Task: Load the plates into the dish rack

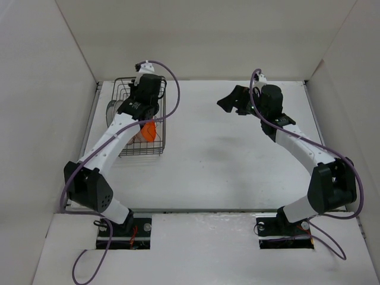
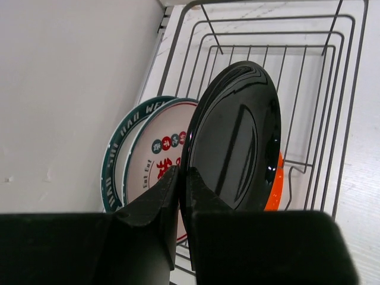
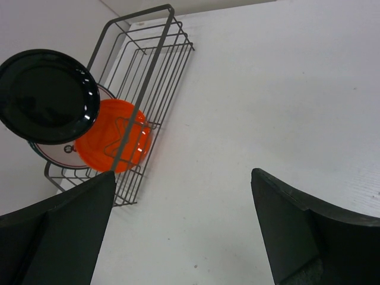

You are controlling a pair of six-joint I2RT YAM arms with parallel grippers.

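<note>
Black plate (image 2: 237, 136) pinched by the left jaws beside a white plate (image 2: 157, 133) lettered "Eat Eat"; right jaws wide open.

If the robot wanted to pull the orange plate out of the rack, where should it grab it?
Probably the top of its rim, coming down from above. The orange plate stands on edge inside the dish rack, so wires fence its sides and bottom. Only its thin upper edge looks free for one finger on each face.

Bright, even light, soft shadows, glare streaking the black plate (image 2: 237, 148).
</note>
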